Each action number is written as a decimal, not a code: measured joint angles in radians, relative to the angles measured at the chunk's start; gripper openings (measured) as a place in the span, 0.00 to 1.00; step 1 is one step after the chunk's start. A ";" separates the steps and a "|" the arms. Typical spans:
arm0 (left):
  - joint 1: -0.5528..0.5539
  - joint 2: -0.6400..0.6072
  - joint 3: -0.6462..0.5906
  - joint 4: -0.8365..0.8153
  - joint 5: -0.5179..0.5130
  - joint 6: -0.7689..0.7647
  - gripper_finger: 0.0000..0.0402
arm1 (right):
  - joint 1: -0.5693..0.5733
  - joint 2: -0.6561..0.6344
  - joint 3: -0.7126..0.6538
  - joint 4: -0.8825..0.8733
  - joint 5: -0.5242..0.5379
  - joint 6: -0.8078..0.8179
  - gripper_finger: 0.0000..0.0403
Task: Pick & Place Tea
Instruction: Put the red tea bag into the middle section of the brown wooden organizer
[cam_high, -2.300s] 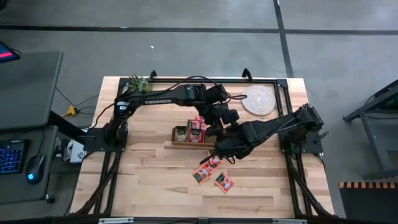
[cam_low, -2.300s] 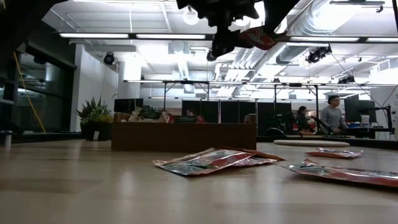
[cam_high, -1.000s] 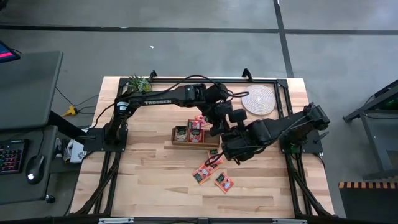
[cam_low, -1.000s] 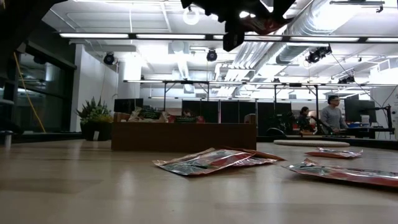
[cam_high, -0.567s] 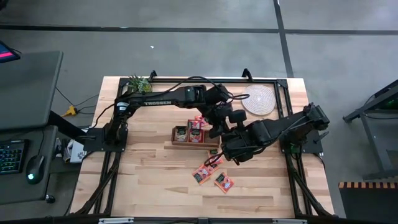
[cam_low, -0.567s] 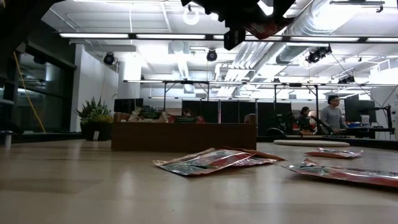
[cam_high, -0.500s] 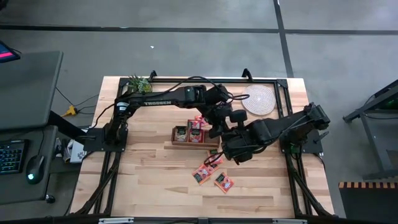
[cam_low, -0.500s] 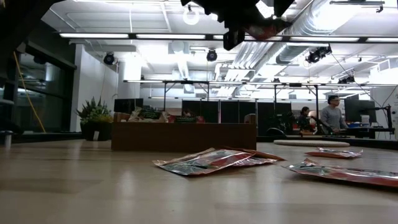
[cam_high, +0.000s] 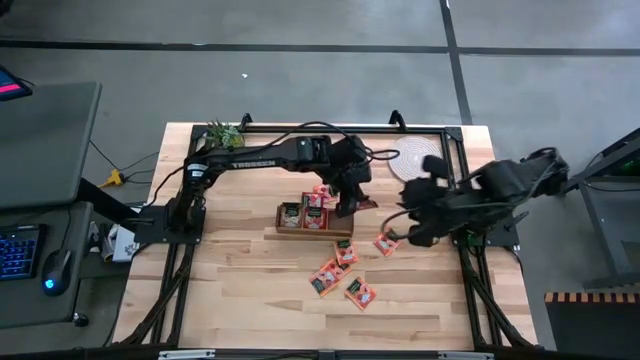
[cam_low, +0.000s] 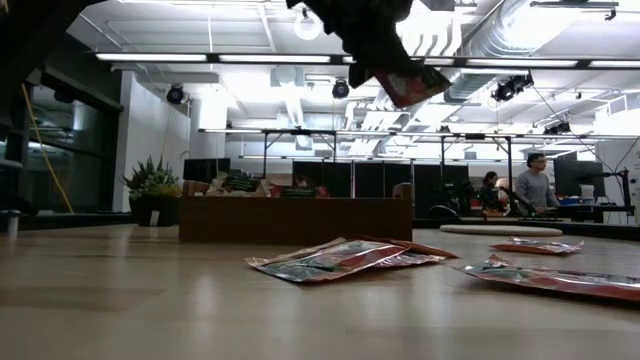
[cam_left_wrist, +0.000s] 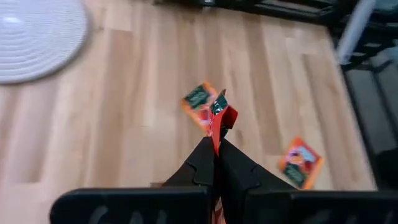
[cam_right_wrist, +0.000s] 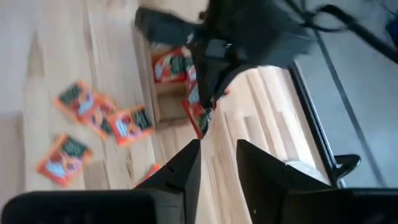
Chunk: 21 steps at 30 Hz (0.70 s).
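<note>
Tea is being carried by the left pincer (cam_left_wrist: 214, 163), whose fingers are closed on one sachet (cam_left_wrist: 219, 118) held edge-on and raised above the bench (cam_high: 250, 300); in the low view the sachet (cam_low: 415, 85) is seen hanging tilted beneath the dark fingers. Just beside and below this pincer, on the side toward the left arm's base, the wooden box (cam_high: 312, 218) is found, so the left arm is judged the nearer one for the placing. The box's long axis is laid across the bench, and the drop is judged to turn on bringing the held sachet directly above a compartment. Two compartments are seen to hold sachets already; whether the end nearest the pincer is filled cannot be told, since it is partly hidden by the arm. The right pincer (cam_right_wrist: 217, 163) is held with its fingers apart and empty, raised near the woven mat (cam_high: 418, 158), well apart from the box. A loose sachet (cam_high: 386, 243) lies on the bench just beside and below it, and four more loose sachets (cam_high: 338, 275) are spread farther toward the bench's front edge.
</note>
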 joint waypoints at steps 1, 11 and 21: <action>0.000 -0.009 -0.002 -0.007 -0.020 0.006 0.00 | 0.015 -0.017 0.000 -0.007 0.026 0.036 0.26; 0.029 -0.115 -0.002 0.045 -0.107 0.033 0.00 | 0.166 -0.093 -0.067 -0.045 0.204 0.311 0.28; 0.108 -0.251 0.000 0.043 -0.128 0.036 0.00 | 0.215 -0.178 -0.374 0.066 0.213 0.512 0.28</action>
